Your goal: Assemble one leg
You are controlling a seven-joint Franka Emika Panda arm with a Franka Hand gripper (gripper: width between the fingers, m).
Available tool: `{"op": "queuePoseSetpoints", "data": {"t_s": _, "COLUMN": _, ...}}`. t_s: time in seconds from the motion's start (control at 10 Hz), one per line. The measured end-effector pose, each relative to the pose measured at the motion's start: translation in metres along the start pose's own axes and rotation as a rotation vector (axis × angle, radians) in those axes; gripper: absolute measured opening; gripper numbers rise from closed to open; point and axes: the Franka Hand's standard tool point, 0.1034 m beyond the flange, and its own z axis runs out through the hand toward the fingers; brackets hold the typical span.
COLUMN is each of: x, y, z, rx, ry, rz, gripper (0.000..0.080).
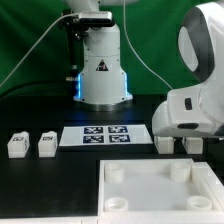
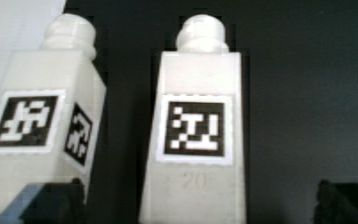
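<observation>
**Exterior view.** A robot base point(image 1: 100, 75) is seen at the back of the black table point(image 1: 30, 115). The marker board point(image 1: 105, 135) lies flat mid-table. Two spare legs point(image 1: 17, 145) point(image 1: 46, 144) are set side by side, apart, toward the exterior view's left, each with its tag on the upper face. A white square panel point(image 1: 150, 195) with round corner sockets occupies the near foreground and is cut off by the frame edges. At the exterior view's right the arm housing point(image 1: 195, 105) hangs low. Two white blocks point(image 1: 165, 144) point(image 1: 193, 145) are seen just under it, their upper parts hidden by it. Nothing lies between these blocks and the panel. The grasping end cannot be made out here. All four blocks are foreshortened, so their long axes are not settled from this view.

**Wrist view.** The leg point(image 2: 197, 130) is centred, lying on the table with its tag face toward the camera. Its rounded peg end points away from the gripper point(image 2: 194, 205), and its plain end lies between the fingers point(image 2: 348, 200). The long axis runs straight out from the gripper. A second leg point(image 2: 43, 110) lies just beside it and parallel, peg the same way. It is partly cut off by the frame and overlapped by the other finger, so it crowds that side. The fingers are spread wide and grasp nothing. Only their dark tips are in frame, blurred, and contact with either leg cannot be told.
</observation>
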Motion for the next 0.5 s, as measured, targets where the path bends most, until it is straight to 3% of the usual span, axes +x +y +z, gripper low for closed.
{"op": "queuePoseSetpoints", "data": {"t_s": 0.2, "x": 0.002, "y": -0.0022, "z": -0.0039, "rx": 0.004, "ry": -0.011, "rz": 0.009, "gripper": 0.0648}}
{"op": "queuePoseSetpoints", "data": {"t_s": 0.5, "x": 0.0024, "y": -0.0069, "z": 0.0045, "rx": -0.004, "ry": -0.011, "rz": 0.002, "gripper": 0.0648}}
